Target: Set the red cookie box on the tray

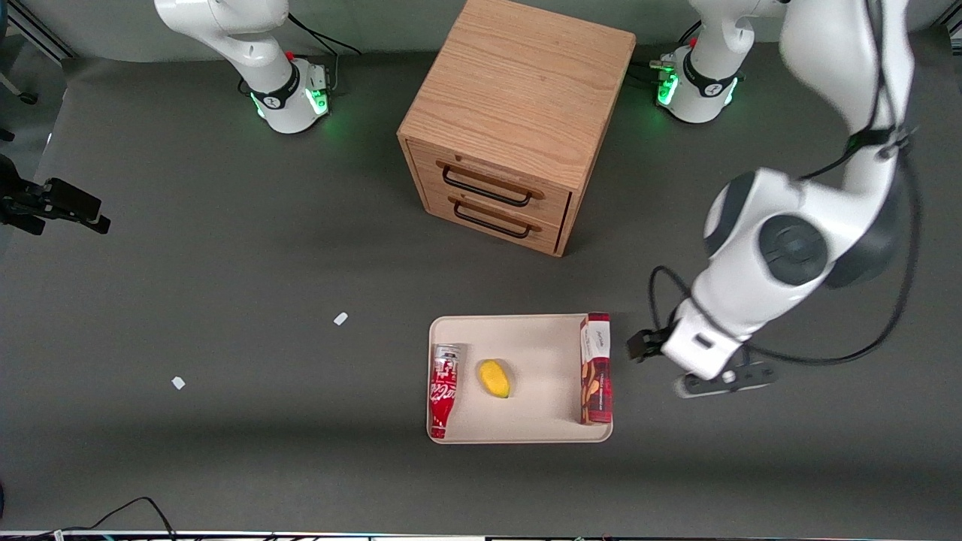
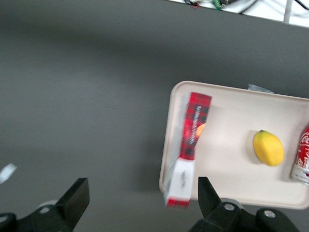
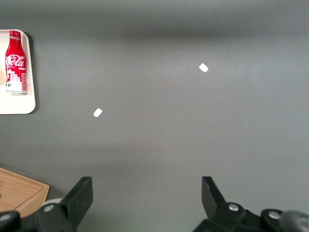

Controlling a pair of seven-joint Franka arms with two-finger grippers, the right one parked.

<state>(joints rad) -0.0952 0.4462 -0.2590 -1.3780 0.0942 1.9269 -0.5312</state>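
The red cookie box lies lengthwise in the beige tray, along the tray's edge toward the working arm's end. Its white end panel points away from the front camera. The left wrist view shows the box resting against the tray's rim, with its white end at the rim's corner. My left gripper hovers over the bare mat beside the tray, close to the box's white end. It is open and empty, its fingers wide apart and clear of the box.
A red-and-white soda can and a yellow fruit also lie in the tray. A wooden two-drawer cabinet stands farther from the front camera. Two white scraps lie on the mat toward the parked arm's end.
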